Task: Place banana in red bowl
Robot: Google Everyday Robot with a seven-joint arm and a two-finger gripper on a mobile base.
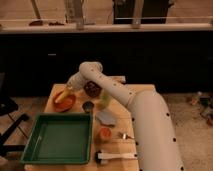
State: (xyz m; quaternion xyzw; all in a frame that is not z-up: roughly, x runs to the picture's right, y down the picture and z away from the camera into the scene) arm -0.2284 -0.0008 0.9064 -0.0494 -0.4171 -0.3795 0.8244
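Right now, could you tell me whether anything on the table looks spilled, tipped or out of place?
Nothing stands out. The banana lies in the red bowl, with the gripper just above it, and the green tray sits flat.

White tubular arm (146, 116), tool (69, 88) at tip
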